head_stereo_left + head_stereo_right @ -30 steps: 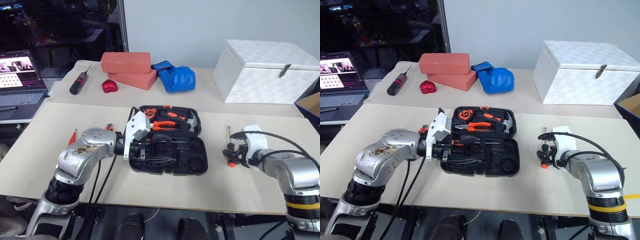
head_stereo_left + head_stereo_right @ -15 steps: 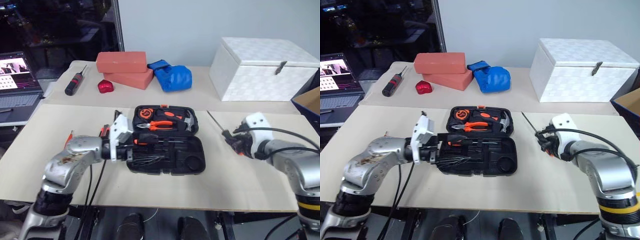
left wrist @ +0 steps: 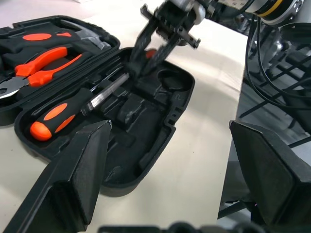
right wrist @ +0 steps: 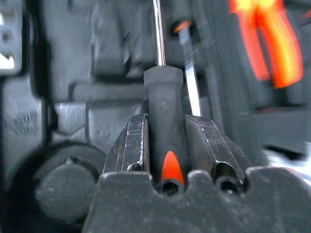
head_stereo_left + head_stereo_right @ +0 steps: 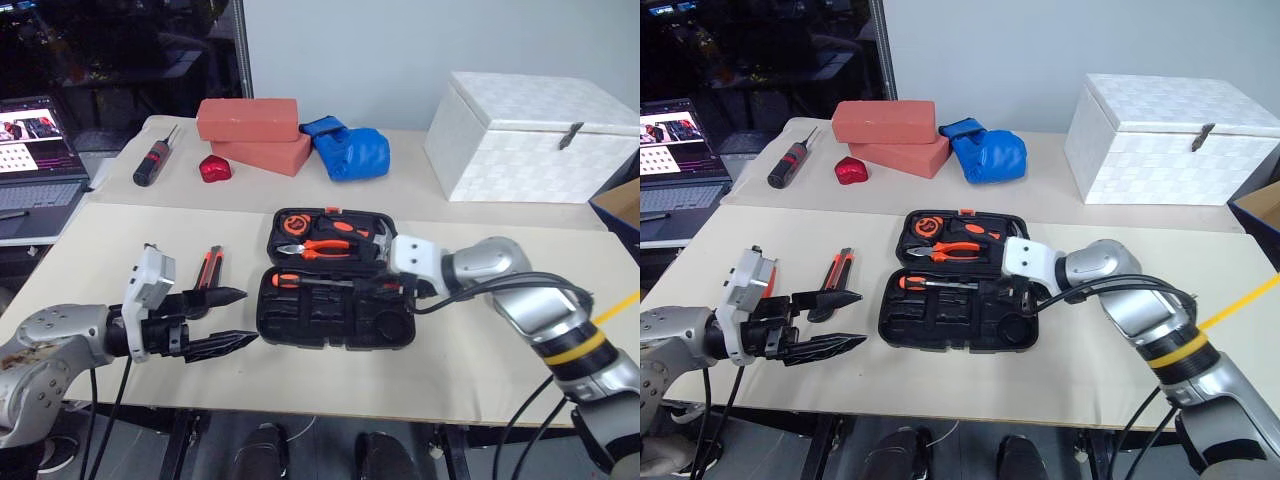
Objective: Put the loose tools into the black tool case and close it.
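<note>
Right pincer clamped on slim rubbery screwdriver over moulded black tool case, left pincer agape

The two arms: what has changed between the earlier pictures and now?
The right gripper, shut on a slim screwdriver, carried it from the table right of the black tool case to above the case's slots. The left gripper, fingers open, drew back from the case's left edge toward the robot's left. The utility knife and the tools already in the case stayed as they were.
</note>
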`<state>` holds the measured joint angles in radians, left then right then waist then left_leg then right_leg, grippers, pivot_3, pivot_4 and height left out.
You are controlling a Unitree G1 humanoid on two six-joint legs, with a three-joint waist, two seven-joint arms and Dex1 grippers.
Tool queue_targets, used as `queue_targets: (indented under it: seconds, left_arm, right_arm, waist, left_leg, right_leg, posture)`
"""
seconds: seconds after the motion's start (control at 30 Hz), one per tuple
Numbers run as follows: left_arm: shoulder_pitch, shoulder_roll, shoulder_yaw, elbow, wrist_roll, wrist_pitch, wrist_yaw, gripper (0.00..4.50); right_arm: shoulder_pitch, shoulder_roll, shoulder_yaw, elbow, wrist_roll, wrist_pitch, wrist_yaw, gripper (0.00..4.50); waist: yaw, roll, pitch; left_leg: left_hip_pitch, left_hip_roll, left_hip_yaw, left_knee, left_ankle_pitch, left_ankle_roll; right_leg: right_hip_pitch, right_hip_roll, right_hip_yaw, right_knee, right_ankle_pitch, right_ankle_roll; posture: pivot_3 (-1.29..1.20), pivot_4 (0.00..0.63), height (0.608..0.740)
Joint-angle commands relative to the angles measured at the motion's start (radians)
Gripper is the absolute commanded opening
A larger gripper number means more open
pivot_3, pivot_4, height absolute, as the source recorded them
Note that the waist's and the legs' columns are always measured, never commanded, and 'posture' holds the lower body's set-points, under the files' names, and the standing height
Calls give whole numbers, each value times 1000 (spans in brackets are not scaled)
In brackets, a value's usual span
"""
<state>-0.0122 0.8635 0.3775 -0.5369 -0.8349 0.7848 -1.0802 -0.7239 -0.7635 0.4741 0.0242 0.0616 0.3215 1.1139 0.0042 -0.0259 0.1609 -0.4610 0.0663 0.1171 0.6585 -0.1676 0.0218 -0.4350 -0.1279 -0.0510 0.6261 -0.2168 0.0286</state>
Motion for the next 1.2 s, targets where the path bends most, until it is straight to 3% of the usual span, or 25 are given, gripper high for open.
queue_targets:
  seconds: [0.03, 0.23, 0.3, 0.4, 0.5, 0.6, 0.67, 0.8, 0.87, 1.07, 1.2]
  left_arm:
    - [24, 12, 41, -58, -31, -12, 24, 4188]
    - [30, 17, 30, -65, -27, -28, 53, 4188]
    - [24, 20, 25, -61, -27, -31, 57, 4188]
    - [16, 23, 14, -51, -23, -38, 61, 4188]
    - [18, 23, 12, -43, -21, -42, 65, 4188]
    - [24, 21, 8, -34, -11, -52, 63, 4188]
    - [24, 17, 5, -29, -6, -58, 67, 4188]
    - [28, 8, -1, -22, 6, -73, 82, 4188]
    - [40, 2, 2, -22, 9, -77, 88, 4188]
    - [119, -6, 19, -13, 42, -109, 88, 4188]
    - [157, -27, 43, -3, 67, -131, 124, 4188]
  right_arm:
    - [-29, 23, 20, 63, -63, -8, 27, 901]
    - [-40, 63, 22, 151, -111, -18, 48, 901]
    - [-40, 71, 8, 152, -98, -7, 63, 1841]
    - [-30, 75, -32, 124, -69, -43, 69, 2777]
    - [-14, 85, -124, 74, 34, -26, 101, 2903]
    - [11, 105, -221, 49, 160, 17, 140, 2230]
    - [37, 134, -287, 30, 251, 75, 135, 1446]
    - [105, 193, -327, 40, 235, 55, 9, 98]
    - [147, 230, -321, 47, 196, 27, -66, 32]
    - [261, 195, -110, 140, -73, -218, -97, 32]
    - [260, 199, -166, 91, -32, -228, -107, 32]
  waist:
    - [-2, 0, 0]
    - [-2, 0, 0]
    - [-2, 0, 0]
    - [2, 0, 0]
    - [2, 0, 0]
    - [1, 0, 0]
    - [-1, 0, 0]
    - [-2, 1, 0]
    - [-2, 0, 0]
    - [-6, 1, 0]
    - [-9, 0, -1]
  left_leg:
    - [0, 1, 0, 0, 0, 0]
    - [0, 1, 3, 0, 0, -1]
    - [0, 1, 4, 0, 0, -1]
    - [0, 1, 4, 0, 0, -2]
    - [0, 1, 4, 0, 0, -2]
    - [0, 1, 4, -1, 0, -2]
    - [0, 1, 4, -2, 0, -2]
    - [1, 2, 4, -2, 0, -2]
    - [1, 2, 4, -1, 0, -2]
    - [2, 1, 6, -2, 0, -3]
    - [9, 3, 6, -2, -2, -6]
  right_leg:
    - [0, 1, 0, 0, 1, -1]
    - [0, 2, 0, 0, 0, -1]
    - [0, 1, 0, 0, 0, 0]
    - [0, 1, 0, 0, 0, 0]
    - [0, 2, -1, 0, 0, -1]
    - [2, 2, 0, 0, 2, 0]
    - [3, 2, 0, 0, 4, 2]
    - [4, 3, -1, 0, 3, 1]
    - [0, 3, -1, 0, 2, 0]
    - [0, 3, 1, 0, 0, -2]
    - [6, 3, 1, 0, -4, 3]
  posture:
    - [0, 150, 740]
    - [0, 150, 740]
    - [0, 150, 740]
    - [0, 150, 740]
    - [0, 150, 740]
    - [0, 150, 740]
    - [0, 150, 740]
    - [0, 150, 740]
    - [0, 150, 740]
    - [0, 150, 740]
    - [0, 150, 740]
